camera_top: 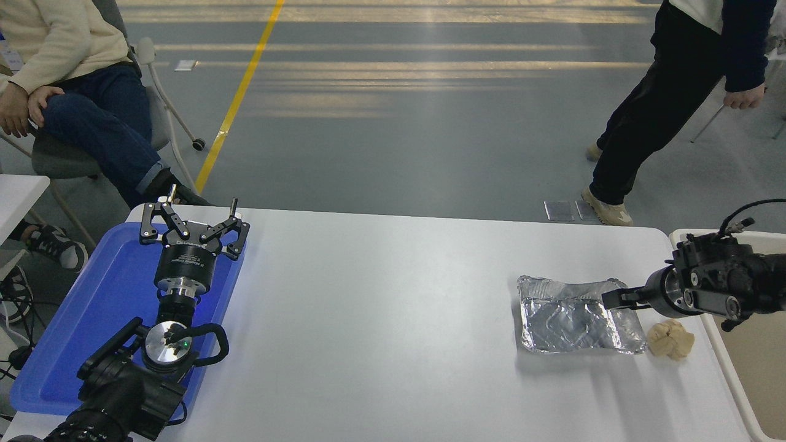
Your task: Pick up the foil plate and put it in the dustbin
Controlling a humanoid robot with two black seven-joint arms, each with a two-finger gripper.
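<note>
The foil plate (574,322) lies flat on the white table at the right, shiny and wrinkled. My right gripper (615,299) comes in from the right edge, pointing left, low over the plate's right rim; I see it side-on. The dustbin (718,344) shows at the right edge of the table as a white rim with a beige inside, partly behind my right arm. My left gripper (193,224) is parked open and empty over the blue tray at the lower left.
A small tan lumpy wad (670,339) lies just right of the plate, below my right arm. The blue tray (73,331) sits at the table's left edge. One person sits at the far left (73,92); another stands at the far right (669,98).
</note>
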